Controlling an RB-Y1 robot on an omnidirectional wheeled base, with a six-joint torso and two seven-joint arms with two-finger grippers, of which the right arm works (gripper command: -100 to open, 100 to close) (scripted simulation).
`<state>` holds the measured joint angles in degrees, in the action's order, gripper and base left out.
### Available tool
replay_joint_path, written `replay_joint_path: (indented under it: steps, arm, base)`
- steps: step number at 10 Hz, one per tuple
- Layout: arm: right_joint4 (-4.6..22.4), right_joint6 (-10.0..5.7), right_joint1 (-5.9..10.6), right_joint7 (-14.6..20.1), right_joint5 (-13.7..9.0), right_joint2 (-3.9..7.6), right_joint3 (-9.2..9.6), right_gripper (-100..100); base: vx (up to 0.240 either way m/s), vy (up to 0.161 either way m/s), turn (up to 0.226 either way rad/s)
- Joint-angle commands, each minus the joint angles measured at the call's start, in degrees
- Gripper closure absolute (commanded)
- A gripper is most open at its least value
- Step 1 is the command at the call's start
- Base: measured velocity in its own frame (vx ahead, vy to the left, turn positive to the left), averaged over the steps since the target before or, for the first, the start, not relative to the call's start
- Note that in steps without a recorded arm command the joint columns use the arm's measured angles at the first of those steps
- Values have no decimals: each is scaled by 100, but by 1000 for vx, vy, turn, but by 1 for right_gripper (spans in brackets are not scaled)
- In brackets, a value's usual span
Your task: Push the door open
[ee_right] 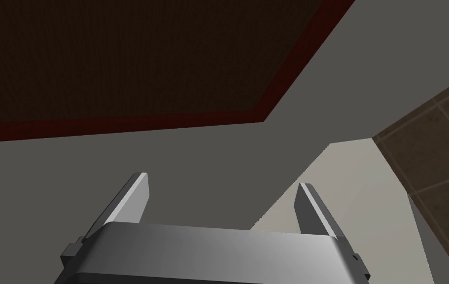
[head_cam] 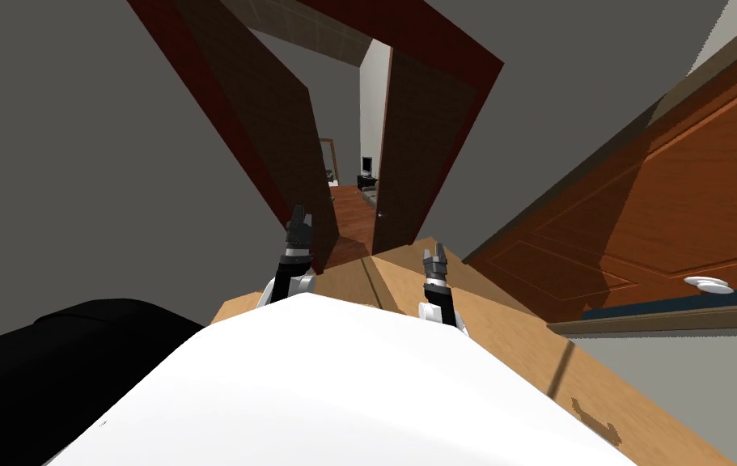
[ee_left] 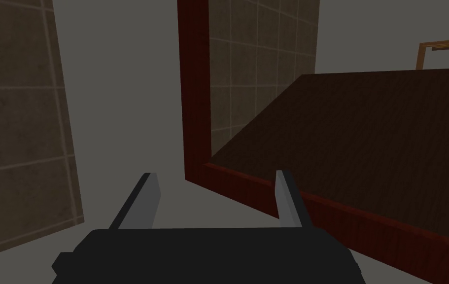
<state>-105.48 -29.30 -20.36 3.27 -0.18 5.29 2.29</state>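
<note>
Both grippers pointed at the doorway with fingers spread wide and empty (a push needs no grasp, I judged): left gripper [head_cam: 298,213] just beside the left door leaf [head_cam: 277,137], right gripper [head_cam: 436,251] lower, apart from the right door leaf [head_cam: 417,146]. Dark brown and wood-grained, the leaves stood ajar straight ahead inside a dark red frame [head_cam: 472,50].

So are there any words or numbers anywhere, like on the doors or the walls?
None: there is no writing to read.
The dark brown door, the orange-brown panelled door and the grey wall are plain.
The small screen in the far room is too small to tell.
</note>
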Motion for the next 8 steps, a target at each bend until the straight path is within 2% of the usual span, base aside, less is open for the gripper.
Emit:
replay_joint_path:
  steps: [1, 8]
  arm:
    - [236, -70, 95, -6, -38, 23, -21, -100]
    - [1159, -286, 452, -49, -188, 83, -77, -100]
  base:
    - [94, -27, 154]
    - [89, -39, 142]
